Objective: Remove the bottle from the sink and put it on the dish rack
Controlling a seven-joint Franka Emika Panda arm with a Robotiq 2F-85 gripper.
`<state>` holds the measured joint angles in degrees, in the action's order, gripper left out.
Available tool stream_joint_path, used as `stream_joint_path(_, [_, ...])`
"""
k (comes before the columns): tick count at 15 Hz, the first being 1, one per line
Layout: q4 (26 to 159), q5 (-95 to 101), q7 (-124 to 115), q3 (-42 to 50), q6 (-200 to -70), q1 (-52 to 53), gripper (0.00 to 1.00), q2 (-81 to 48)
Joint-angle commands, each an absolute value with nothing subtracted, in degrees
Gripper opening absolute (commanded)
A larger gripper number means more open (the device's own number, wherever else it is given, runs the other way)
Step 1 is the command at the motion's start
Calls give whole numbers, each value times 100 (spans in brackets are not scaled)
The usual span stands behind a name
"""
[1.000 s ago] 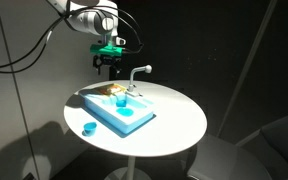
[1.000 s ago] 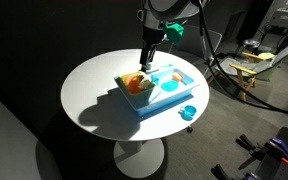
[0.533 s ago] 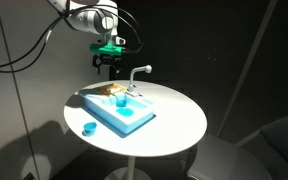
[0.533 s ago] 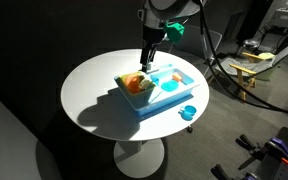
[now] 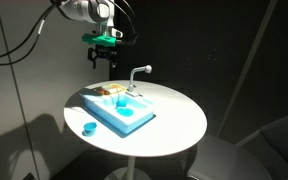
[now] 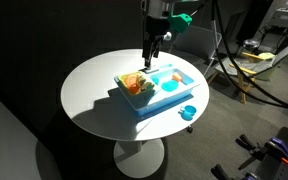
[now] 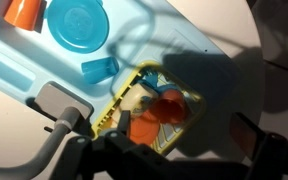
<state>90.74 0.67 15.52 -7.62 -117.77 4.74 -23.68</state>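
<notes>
Round white counter (image 6: 89, 115) on a single leg, w/ dark curtain behind. Thick black cables (image 6: 227, 62) go down from the arm (image 5: 79, 10) in the bg.

The light-blue sink (image 5: 102, 116) lies near the counter's middle, w/ a deeper blue basin (image 5: 131, 115). The thin white faucet (image 5: 137, 74) rises at one edge of the sink, near the hand (image 5: 104, 60) but lower than it.

The dish rack (image 7: 117, 102) is the small section at the end of the sink. An orange-and-pale thing (image 7: 167, 108) lies inside it. A small blue piece (image 7: 99, 68) sits in the sink just beside the rack. Which of these two is the bottle I cannot tell; both are small and blurred.

A round blue cup (image 5: 89, 128) lies on the counter, apart from the sink.

The hand hangs in the air above the rack end, well clear of all. Its fingers are spread, w/ nothing between them.

In the wrist view the fingers are dark and out of focus and cover the lower part. At the top are a round blue disc (image 7: 76, 22) and an orange piece (image 7: 24, 12), which the frame edge cuts.
</notes>
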Motion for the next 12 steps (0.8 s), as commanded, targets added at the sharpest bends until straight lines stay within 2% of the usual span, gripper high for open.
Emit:
stream_joint_path(1, [9559,142,1106,-683,-11600,555,100,-1816])
stream_joint_path(12, [10606,64,29,-668,-11043,566,100,-631])
